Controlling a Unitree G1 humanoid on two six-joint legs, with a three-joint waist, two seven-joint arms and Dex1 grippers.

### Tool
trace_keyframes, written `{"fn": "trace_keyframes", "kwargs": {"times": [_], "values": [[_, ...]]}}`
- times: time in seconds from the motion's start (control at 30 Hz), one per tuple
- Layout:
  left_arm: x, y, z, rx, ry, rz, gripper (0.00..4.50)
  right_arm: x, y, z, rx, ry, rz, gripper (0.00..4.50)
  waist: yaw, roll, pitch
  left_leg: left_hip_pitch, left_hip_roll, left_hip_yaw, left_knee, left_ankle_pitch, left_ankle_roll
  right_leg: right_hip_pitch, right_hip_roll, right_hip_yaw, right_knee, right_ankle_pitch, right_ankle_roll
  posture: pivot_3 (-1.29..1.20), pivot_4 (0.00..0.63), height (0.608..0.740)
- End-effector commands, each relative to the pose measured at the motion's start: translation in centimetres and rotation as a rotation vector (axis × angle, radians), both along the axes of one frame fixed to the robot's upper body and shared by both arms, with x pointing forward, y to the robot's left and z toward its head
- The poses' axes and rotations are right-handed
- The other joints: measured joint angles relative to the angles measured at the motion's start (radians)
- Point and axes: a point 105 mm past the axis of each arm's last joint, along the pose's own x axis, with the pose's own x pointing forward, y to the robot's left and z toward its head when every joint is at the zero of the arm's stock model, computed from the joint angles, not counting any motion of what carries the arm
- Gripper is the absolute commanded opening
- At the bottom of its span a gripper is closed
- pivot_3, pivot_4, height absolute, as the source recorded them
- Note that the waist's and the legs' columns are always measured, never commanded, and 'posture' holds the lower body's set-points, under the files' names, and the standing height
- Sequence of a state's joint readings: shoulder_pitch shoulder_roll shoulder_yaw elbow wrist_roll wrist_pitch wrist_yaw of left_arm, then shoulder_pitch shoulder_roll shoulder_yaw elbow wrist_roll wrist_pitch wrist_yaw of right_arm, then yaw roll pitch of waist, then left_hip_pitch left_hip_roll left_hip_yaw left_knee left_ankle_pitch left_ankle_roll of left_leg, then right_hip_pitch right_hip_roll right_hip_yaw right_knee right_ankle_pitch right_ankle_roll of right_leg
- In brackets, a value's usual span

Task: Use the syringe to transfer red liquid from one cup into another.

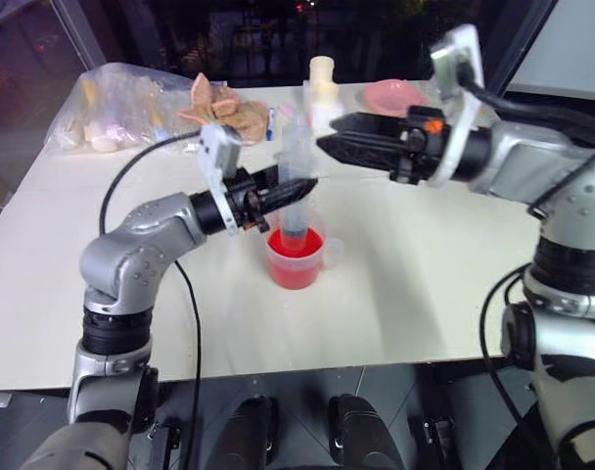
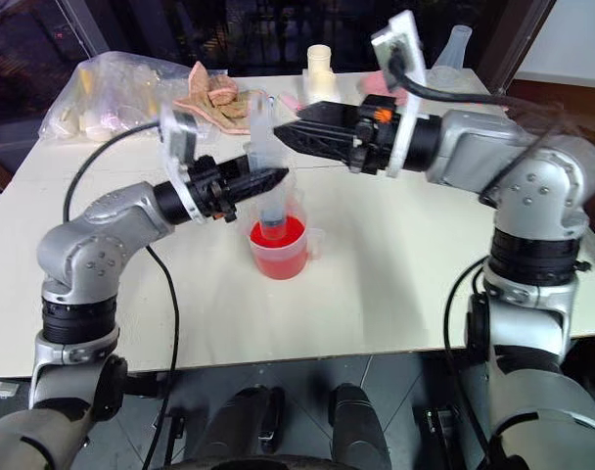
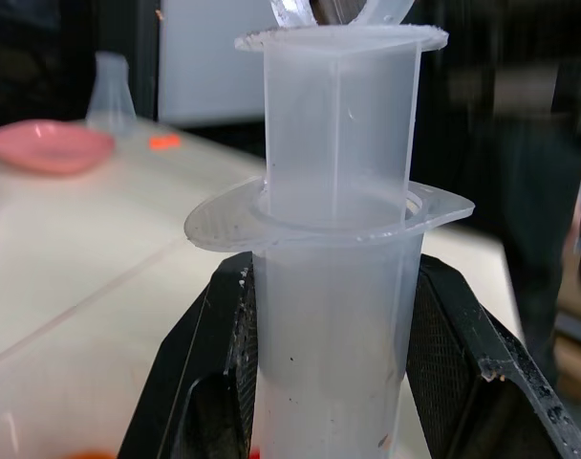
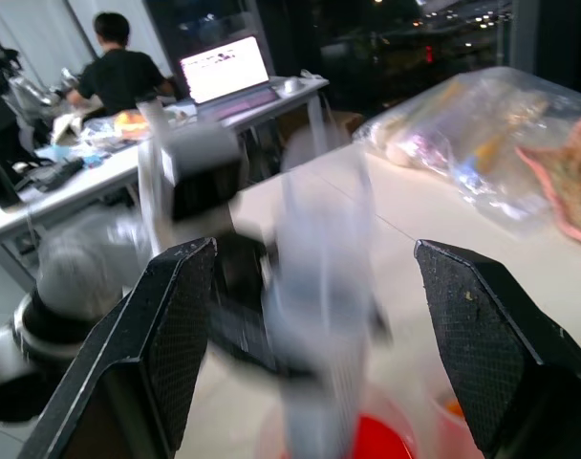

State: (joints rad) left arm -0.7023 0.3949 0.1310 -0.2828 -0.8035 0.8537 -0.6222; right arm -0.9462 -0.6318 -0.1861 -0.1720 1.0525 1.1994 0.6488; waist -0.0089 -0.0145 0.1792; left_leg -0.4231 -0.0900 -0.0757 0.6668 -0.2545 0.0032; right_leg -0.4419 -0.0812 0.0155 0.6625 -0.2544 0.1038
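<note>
right gripper (image 4: pixel 310 316) fingers spread wide | blurred syringe (image 4: pixel 314 306) between them | red liquid (image 4: pixel 372 440) at 6 o'clock

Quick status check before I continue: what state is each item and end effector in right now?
syringe: upright, tip down in the cup, plunger partly pulled up.
cup: upright on the table, holding red liquid.
left end effector: shut on the syringe barrel.
right end effector: open, level, beside the plunger top, holding nothing.
pink bowl: upright at the far edge.
</note>
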Motion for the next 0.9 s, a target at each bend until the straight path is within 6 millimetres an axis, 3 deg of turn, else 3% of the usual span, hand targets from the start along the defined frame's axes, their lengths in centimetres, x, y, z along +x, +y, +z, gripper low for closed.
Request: {"fn": "trace_keyframes", "kwargs": {"times": [0.03,0.2,0.3,0.43,0.67,0.77,0.9], "values": [[-0.8,0.3,2.6,-0.033,-0.082,0.004,1.55,-2.1,-1.1,1.3,0.039,-0.038,0.055,3.42,-0.001,0.0,0.0,0.0,0.0,0.0,0.0,0.0,0.0,0.0,0.0,0.0,0.0,0.0,0.0,0.0,0.15,0.74],[-0.1,1.1,5.2,-0.064,-0.16,0.072,1.55,-2.7,-1.8,0.6,0.049,-0.023,0.039,3.42,-0.004,0.0,0.0,0.001,0.0,0.0,0.0,0.0,0.0,0.0,0.001,0.0,0.0,0.0,0.0,0.0,0.15,0.74],[1.4,1.9,6.9,-0.057,-0.321,0.203,1.55,-2.4,-1.4,0.8,0.07,-0.033,0.022,3.42,-0.002,0.0,0.0,0.001,0.0,0.001,0.0,0.0,0.0,0.0,0.001,0.0,0.0,0.0,0.0,0.0,0.15,0.74],[2.6,2.0,7.4,-0.061,-0.427,0.279,1.55,-2.4,-0.8,0.1,0.049,-0.024,0.021,3.42,0.001,0.0,0.0,0.001,0.0,0.001,0.0,0.0,0.0,0.001,0.0,0.0,0.0,0.0,0.0,0.0,0.15,0.74],[5.1,1.9,4.1,-0.072,-0.44,0.338,1.55,-1.9,0.8,0.5,0.035,-0.076,0.036,3.42,0.0,0.0,0.0,0.001,0.0,0.001,0.0,0.0,0.0,0.001,0.0,0.0,-0.001,0.0,0.0,0.0,0.15,0.74],[6.2,1.5,1.5,-0.046,-0.408,0.342,1.55,-0.8,2.4,1.9,0.066,-0.126,0.018,3.42,-0.006,0.0,0.0,0.001,0.0,0.001,0.0,0.0,0.0,0.0,0.0,0.0,0.0,0.0,0.0,0.0,0.15,0.74],[6.6,1.5,0.5,-0.055,-0.38,0.345,1.55,1.0,3.4,3.7,0.093,-0.165,-0.045,3.42,-0.003,0.0,0.0,0.001,0.0,0.001,-0.001,0.0,0.0,-0.001,0.0,0.0,0.0,0.0,0.0,0.0,0.15,0.74]]}}
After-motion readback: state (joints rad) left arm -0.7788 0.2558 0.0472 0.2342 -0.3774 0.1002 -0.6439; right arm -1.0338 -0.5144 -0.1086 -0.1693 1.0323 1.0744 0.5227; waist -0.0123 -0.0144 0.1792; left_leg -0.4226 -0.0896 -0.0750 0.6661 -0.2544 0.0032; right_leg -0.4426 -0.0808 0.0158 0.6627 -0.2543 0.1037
